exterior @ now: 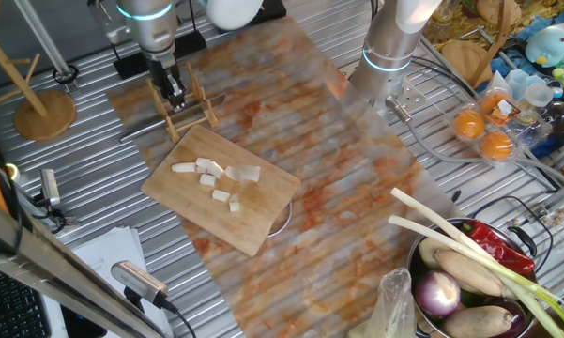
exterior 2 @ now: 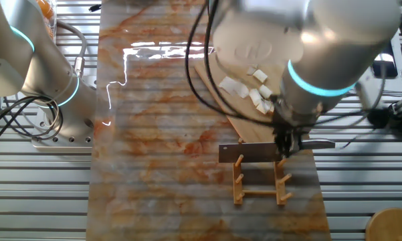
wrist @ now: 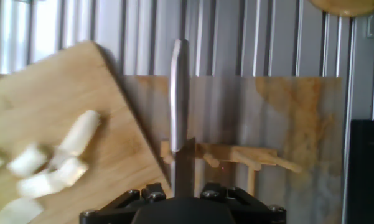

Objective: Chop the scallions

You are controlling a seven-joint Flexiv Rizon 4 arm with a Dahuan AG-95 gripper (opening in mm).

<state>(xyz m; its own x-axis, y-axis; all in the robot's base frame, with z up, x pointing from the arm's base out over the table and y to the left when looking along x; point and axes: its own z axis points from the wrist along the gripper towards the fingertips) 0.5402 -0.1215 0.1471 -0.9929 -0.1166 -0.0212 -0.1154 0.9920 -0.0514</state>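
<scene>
The scallions [exterior: 216,178] lie as several short cream-white chunks on the bamboo cutting board [exterior: 253,221]; they also show in the other fixed view [exterior 2: 254,90] and at the left of the hand view [wrist: 50,168]. My gripper [exterior: 174,89] is open around a knife [exterior 2: 244,152], just off the board's corner. The blade [wrist: 179,93] points straight out from the gripper [wrist: 180,193], edge down, over the small wooden knife rack [wrist: 236,155]. The knife rests in the rack [exterior 2: 257,181].
A second robot arm [exterior: 385,56] stands at the mat's far side. A metal pot [exterior: 450,230] holds an onion, a red chili and long green-leaved stalks. Oranges [exterior: 483,122] sit in a plastic tray. A wooden stand [exterior: 42,113] is to the left of the rack.
</scene>
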